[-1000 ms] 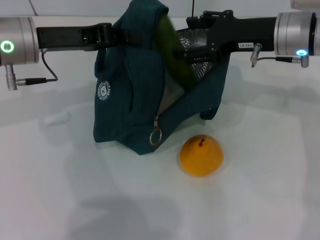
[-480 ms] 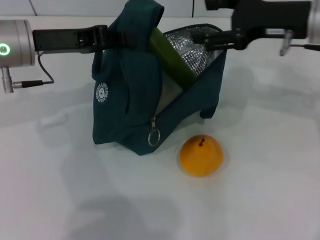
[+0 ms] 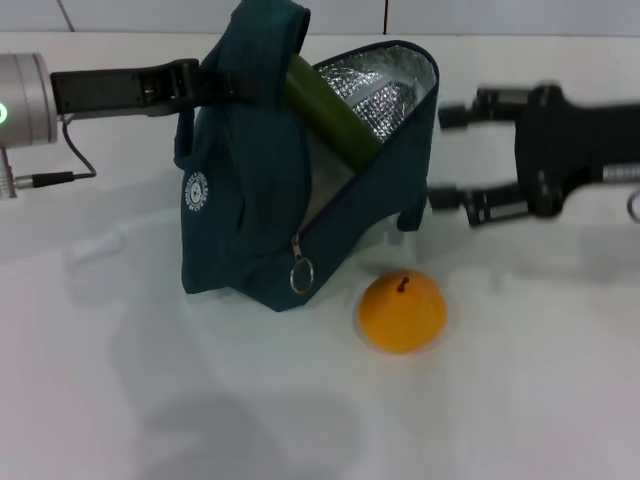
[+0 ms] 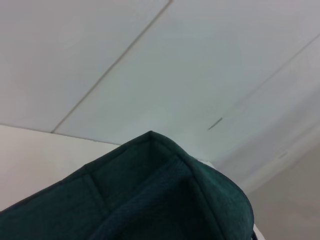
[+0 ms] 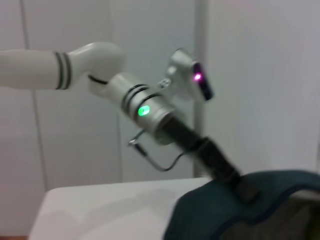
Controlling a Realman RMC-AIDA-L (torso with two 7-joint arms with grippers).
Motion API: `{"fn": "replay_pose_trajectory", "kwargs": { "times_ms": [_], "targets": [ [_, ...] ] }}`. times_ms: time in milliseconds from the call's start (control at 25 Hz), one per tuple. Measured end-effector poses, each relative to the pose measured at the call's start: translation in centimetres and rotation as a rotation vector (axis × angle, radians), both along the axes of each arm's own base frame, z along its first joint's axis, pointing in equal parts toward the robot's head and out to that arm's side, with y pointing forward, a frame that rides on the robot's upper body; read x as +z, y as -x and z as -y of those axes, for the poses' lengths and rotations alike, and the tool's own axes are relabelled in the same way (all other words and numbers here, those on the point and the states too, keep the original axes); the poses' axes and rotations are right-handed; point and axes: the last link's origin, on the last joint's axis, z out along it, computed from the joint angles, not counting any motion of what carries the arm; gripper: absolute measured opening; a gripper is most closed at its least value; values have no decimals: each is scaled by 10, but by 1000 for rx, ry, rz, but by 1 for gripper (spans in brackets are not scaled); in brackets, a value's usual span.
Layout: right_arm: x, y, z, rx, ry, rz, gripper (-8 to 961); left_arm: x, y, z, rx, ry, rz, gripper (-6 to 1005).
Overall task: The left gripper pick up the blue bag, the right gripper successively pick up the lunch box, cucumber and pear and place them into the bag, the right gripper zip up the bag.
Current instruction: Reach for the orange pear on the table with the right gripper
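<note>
The blue bag (image 3: 250, 200) stands open on the white table, its silver lining showing. My left gripper (image 3: 205, 85) is shut on the bag's top flap and holds it up. The bag's fabric shows low in the left wrist view (image 4: 150, 195) and in the right wrist view (image 5: 240, 215). The green cucumber (image 3: 330, 110) leans inside the bag with its upper end sticking out. A pale surface under it may be the lunch box; I cannot tell. The orange-yellow pear (image 3: 402, 312) lies on the table in front of the bag. My right gripper (image 3: 450, 157) is open and empty, just right of the bag.
The bag's zipper pull ring (image 3: 301, 273) hangs at the front corner. The left arm (image 5: 150, 110) shows in the right wrist view, reaching to the bag. White table (image 3: 150, 400) spreads around the bag and pear.
My right gripper has let go of the cucumber, drawn out of the bag's mouth and moved up and across to the bag's right side. The bag shifted slightly left.
</note>
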Motion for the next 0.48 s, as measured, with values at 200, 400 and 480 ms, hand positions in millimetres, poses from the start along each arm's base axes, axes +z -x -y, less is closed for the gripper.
{"fn": "replay_pose_trajectory", "kwargs": {
  "times_ms": [200, 400, 480],
  "targets": [
    [-17, -18, 15, 10, 49, 12, 833, 0, 2, 1, 8, -3, 0, 97],
    [-33, -36, 21, -18, 88, 3, 831, -2, 2, 2, 5, -4, 0, 98],
    [-39, -42, 24, -24, 99, -1, 831, -2, 2, 2, 2, -5, -1, 98]
  ]
}}
